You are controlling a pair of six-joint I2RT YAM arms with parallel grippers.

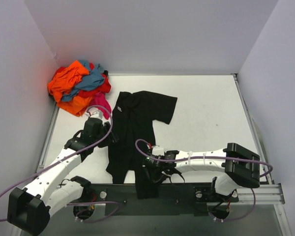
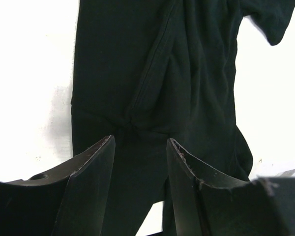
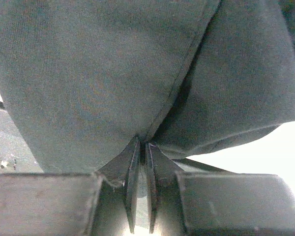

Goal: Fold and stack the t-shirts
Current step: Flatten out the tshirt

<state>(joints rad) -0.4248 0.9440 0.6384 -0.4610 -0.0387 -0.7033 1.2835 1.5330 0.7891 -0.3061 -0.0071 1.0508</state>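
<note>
The black t-shirt (image 1: 137, 118) lies lengthwise down the middle of the white table (image 1: 206, 113), doubled over, with one sleeve spread to the right. My left gripper (image 1: 110, 133) is open at the shirt's left edge. In the left wrist view its fingers (image 2: 93, 177) stand apart on either side of a small pucker of black cloth (image 2: 130, 125). My right gripper (image 1: 149, 172) is at the shirt's near end. In the right wrist view it (image 3: 142, 143) is shut on a seamed edge of the black t-shirt (image 3: 98, 73). Orange, teal-blue, red and magenta t-shirts (image 1: 78, 87) lie heaped at the back left.
White walls close in the table at the back and on both sides. A dark rail (image 1: 182, 191) runs along the near edge, and the black shirt's lower end hangs over it. The heap sits in the back left corner against the wall.
</note>
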